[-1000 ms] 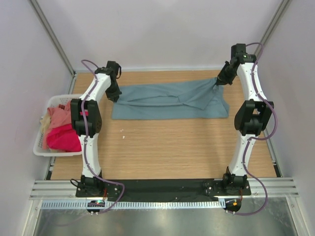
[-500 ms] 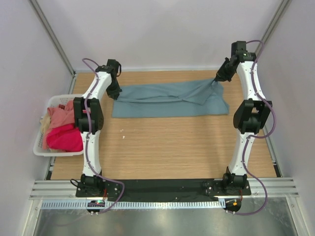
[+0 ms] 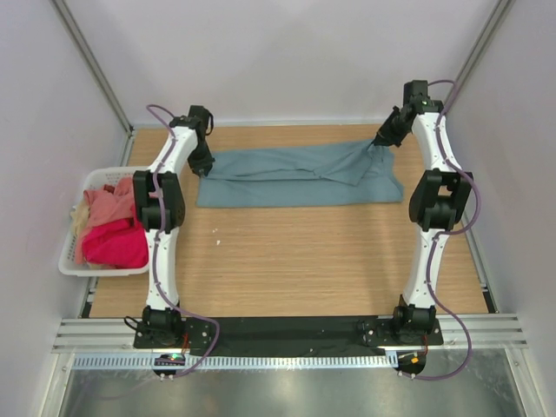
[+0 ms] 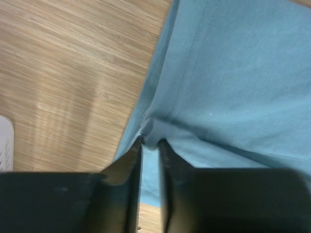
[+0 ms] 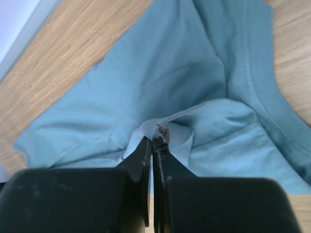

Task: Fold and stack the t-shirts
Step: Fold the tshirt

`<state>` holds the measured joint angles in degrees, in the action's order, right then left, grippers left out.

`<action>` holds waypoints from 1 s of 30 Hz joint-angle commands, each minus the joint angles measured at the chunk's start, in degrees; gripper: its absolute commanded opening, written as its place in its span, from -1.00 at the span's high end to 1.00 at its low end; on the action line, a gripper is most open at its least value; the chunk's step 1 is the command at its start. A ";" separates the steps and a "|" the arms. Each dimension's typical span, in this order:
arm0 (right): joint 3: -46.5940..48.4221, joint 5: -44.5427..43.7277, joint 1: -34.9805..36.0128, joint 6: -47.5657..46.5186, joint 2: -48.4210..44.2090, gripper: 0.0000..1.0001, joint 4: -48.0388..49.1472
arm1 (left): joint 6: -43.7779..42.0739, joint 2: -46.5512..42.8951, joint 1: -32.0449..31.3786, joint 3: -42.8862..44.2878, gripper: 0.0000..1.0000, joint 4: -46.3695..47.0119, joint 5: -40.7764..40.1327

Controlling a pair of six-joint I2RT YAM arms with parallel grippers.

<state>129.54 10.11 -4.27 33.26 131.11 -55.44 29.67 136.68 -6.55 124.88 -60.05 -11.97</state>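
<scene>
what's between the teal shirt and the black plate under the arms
Top view: only bare wooden table lies between the grey-teal shirt and the black plate, apart from one tiny pale speck.

Both arms reach to the far side, left tool (image 4: 149,141) with jaws slightly parted, right tool (image 5: 154,138) pinched shut on the grey-teal t-shirt (image 5: 170,63).

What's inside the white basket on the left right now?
A salmon pink shirt at the back, a crimson-pink shirt in front, cream cloth along the basket's left wall. Anything beneath them is covered, and the left arm hides the right edge.
</scene>
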 commanded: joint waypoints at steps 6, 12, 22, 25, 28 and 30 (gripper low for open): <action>-0.16 10.62 -2.23 10.68 7.49 0.68 14.91 | -1.02 0.25 0.75 8.62 0.05 -1.38 -4.03; 6.42 10.89 -4.33 13.68 12.23 0.25 14.58 | -0.40 -10.80 0.48 1.37 -0.20 0.89 -0.18; 8.83 2.13 -6.10 -3.52 4.87 -0.34 -4.92 | -2.25 -22.25 -4.61 -23.35 0.05 9.59 11.16; -0.72 0.27 -5.31 -6.35 -1.45 -0.33 -5.39 | -1.72 -21.03 -4.62 -24.68 0.20 10.83 13.89; -12.32 1.22 -4.52 -8.03 -8.40 -0.22 -0.66 | -1.37 -17.96 -4.35 -23.29 0.43 10.57 14.78; -16.05 1.67 -4.25 -8.91 -10.25 -0.06 1.03 | -1.11 -16.46 -4.27 -21.70 0.46 9.87 14.95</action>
<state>118.58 12.14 -9.72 28.34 125.71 -56.42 28.27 118.67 -11.70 100.66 -51.92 0.45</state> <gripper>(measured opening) 0.556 0.277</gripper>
